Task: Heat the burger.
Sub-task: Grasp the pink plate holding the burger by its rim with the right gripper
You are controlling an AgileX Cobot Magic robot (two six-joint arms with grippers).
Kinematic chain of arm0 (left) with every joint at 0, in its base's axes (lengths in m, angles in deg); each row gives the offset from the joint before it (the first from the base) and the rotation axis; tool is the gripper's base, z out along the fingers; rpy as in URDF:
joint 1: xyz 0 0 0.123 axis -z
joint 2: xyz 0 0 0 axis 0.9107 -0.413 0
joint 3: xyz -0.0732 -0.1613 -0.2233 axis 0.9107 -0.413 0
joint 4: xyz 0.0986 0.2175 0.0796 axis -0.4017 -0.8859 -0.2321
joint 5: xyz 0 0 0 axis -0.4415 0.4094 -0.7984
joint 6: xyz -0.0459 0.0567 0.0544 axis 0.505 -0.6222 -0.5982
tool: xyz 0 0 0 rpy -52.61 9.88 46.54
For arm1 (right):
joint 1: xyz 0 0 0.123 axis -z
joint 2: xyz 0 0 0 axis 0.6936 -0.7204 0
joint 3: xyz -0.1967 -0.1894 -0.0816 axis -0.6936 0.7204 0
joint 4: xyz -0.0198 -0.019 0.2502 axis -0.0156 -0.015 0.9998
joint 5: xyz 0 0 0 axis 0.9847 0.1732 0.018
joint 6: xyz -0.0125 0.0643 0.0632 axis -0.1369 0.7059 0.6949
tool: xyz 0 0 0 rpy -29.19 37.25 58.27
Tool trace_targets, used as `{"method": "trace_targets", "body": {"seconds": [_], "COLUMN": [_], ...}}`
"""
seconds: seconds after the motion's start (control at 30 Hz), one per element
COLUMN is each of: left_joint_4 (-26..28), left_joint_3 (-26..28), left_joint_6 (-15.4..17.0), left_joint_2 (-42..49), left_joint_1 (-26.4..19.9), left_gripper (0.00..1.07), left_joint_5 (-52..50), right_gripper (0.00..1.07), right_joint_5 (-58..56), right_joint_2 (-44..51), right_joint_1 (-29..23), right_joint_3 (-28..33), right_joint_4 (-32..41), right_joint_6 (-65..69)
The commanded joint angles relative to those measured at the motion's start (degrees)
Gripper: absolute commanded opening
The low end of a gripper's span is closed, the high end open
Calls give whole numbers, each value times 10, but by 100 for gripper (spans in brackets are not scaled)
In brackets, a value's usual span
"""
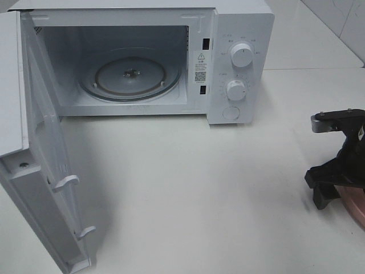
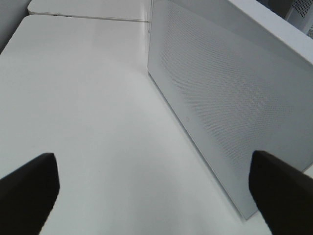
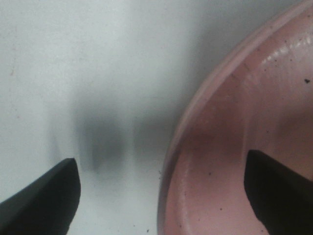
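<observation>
1. Step in hand: the microwave (image 1: 239,57) stands with its door (image 1: 45,171) swung fully open and the glass turntable (image 1: 131,74) bare. By judgement, loading has not begun; the pick-up of the plate is the step in hand.
2. The burger appears in no view. Its position cannot be stated.
3. The right gripper (image 3: 159,196) is spread wide and holds nothing. Its tips straddle the rim of the pink plate (image 3: 195,112), one over the table (image 1: 199,171), one over the dish interior.
4. The left gripper (image 2: 154,196) is likewise spread wide and empty, hanging beside the outer face of the door.
5. Next move, as judged: close on the plate rim squarely, lift level, and carry it to the turntable.
6. Materials: the plate is shallow and glazed, with dark specks. The door panel carries a fine dotted mesh. The cabinet is smooth white, with two round knobs (image 1: 241,55).
</observation>
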Motion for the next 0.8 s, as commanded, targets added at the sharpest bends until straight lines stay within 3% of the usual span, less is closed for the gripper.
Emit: {"method": "trace_targets", "body": {"seconds": [0.03, 0.27, 0.37, 0.43, 0.47, 0.5, 0.6, 0.67, 0.7, 0.77, 0.8], "left_joint_4": [2, 2, 2, 2, 2, 2, 2, 2, 2, 2, 2], "left_joint_3": [-2, -2, -2, -2, -2, -2, -2, -2, -2, -2, -2], "left_joint_6": [-1, -1, -1, -1, -1, -1, -1, -1, -1, -1, -1], "left_joint_2": [10, 10, 10, 10, 10, 10, 10, 10, 10, 10, 10], "left_joint_1": [-1, -1, -1, -1, -1, -1, -1, -1, -1, -1, -1], "left_gripper": [98, 98, 98, 98, 98, 98, 98, 98, 98, 98, 98], "left_joint_5": [-7, -7, -7, -7, -7, -7, -7, -7, -7, -7, -7], "right_gripper": [83, 80, 74, 60, 60, 50, 46, 26, 26, 11, 11], "right_joint_5": [5, 5, 5, 5, 5, 3, 4, 5, 5, 5, 5], "right_joint_2": [-19, -25, -25, -25, -25, -28, -30, -40, -40, -40, -40], "right_joint_1": [3, 3, 3, 3, 3, 3, 3, 3, 3, 3, 3], "right_joint_3": [1, 1, 1, 1, 1, 1, 3, 10, 10, 10, 10], "right_joint_4": [-1, -1, -2, -3, -3, -9, -14, -18, -18, -18, -18], "right_joint_6": [2, 2, 2, 5, 5, 9, 10, 11, 11, 11, 11]}}
